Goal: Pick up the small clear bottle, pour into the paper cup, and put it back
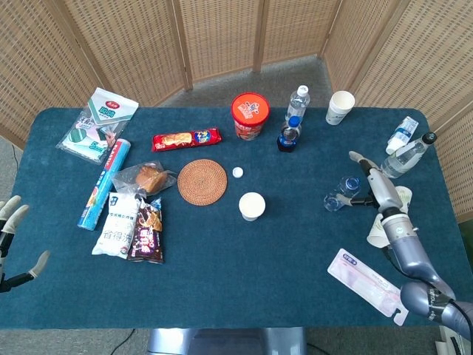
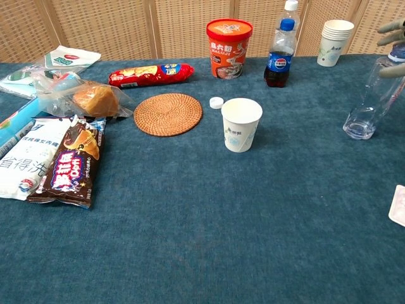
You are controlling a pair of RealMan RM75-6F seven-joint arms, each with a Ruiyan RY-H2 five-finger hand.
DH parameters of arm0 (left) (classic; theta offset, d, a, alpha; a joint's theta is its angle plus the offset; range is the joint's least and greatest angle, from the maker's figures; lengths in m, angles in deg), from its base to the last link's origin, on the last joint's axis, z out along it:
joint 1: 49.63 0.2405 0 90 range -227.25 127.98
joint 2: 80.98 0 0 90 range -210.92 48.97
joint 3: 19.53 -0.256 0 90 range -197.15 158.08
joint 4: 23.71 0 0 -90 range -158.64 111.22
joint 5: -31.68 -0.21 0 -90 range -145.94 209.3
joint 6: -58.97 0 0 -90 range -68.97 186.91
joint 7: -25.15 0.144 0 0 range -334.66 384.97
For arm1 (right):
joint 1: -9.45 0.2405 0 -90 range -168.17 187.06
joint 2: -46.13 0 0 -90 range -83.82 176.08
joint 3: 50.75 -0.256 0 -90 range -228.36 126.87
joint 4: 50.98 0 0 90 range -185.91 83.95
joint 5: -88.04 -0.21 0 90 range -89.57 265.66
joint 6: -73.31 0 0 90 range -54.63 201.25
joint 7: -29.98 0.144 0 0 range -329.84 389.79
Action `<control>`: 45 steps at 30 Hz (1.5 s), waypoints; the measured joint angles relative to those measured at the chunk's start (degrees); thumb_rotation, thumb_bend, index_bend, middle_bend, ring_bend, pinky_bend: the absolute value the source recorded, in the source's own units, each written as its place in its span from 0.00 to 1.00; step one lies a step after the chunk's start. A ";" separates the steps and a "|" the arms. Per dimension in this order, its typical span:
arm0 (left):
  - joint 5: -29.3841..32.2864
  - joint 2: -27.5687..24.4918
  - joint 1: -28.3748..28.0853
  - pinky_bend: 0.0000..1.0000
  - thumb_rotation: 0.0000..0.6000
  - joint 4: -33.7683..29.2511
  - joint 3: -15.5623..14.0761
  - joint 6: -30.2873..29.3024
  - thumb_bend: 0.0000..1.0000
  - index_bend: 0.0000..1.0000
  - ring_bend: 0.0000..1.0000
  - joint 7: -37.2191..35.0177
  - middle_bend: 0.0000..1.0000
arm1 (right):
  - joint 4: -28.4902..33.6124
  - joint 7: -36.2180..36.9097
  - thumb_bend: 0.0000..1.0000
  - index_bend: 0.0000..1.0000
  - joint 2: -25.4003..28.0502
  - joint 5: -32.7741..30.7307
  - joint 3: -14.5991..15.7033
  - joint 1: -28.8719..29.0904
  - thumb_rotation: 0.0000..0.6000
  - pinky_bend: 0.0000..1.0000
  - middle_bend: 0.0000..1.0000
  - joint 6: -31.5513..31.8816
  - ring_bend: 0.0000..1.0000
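Observation:
The small clear bottle stands capped on the blue table, right of centre, its base on the cloth. My right hand is just right of it. Its fingers are spread around the bottle's top, and I cannot make out a firm grip. The white paper cup stands upright mid-table, well left of the bottle. A white cap lies behind the cup. At the table's near left corner my left hand hangs with fingers apart, holding nothing.
A woven coaster, noodle tub, cola bottle and stacked cups stand at the back. Snack packets cover the left. Water bottles, a paper cup and a pink packet crowd the right edge.

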 measured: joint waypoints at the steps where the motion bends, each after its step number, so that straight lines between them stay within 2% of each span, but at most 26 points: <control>1: -0.01 0.03 0.01 0.04 0.61 0.07 0.03 -0.09 0.38 0.08 0.00 -0.06 0.07 | 0.47 -0.05 0.26 0.00 0.47 0.01 -0.10 0.00 0.91 0.00 0.05 0.13 0.00; 8: 0.49 0.12 0.11 0.04 0.61 0.38 0.09 -0.02 0.38 0.08 0.00 -0.46 0.07 | 3.06 -0.49 0.26 0.00 3.43 -0.36 -0.21 -0.48 0.88 0.00 0.05 0.60 0.00; 15: 0.25 0.39 -0.11 0.04 0.61 0.72 0.17 -0.05 0.38 0.08 0.00 -0.67 0.07 | 5.76 -0.78 0.26 0.00 6.32 0.34 1.20 -2.48 0.86 0.00 0.04 1.86 0.00; 26: 0.86 0.75 0.43 0.03 0.61 1.85 0.48 -1.22 0.38 0.06 0.00 -1.86 0.06 | 7.47 0.55 0.27 0.00 9.37 3.58 4.17 -8.08 0.86 0.00 0.04 8.34 0.00; 28: 1.36 0.75 0.63 0.03 0.61 1.94 0.31 -0.99 0.38 0.05 0.00 -1.99 0.05 | 7.33 0.08 0.27 0.00 9.57 3.84 4.65 -9.00 0.90 0.00 0.04 9.86 0.00; 32: 2.38 0.89 1.26 0.02 0.61 2.56 0.04 -0.94 0.38 0.05 0.00 -2.96 0.04 | 6.48 -3.40 0.27 0.00 9.18 3.85 5.73 -10.69 0.99 0.00 0.04 13.39 0.00; 45: 4.00 2.00 3.58 0.02 0.61 5.53 -1.50 -1.34 0.38 0.06 0.00 -6.87 0.05 | 3.80 -17.46 0.28 0.03 7.46 5.92 10.27 -17.30 1.00 0.00 0.07 25.20 0.00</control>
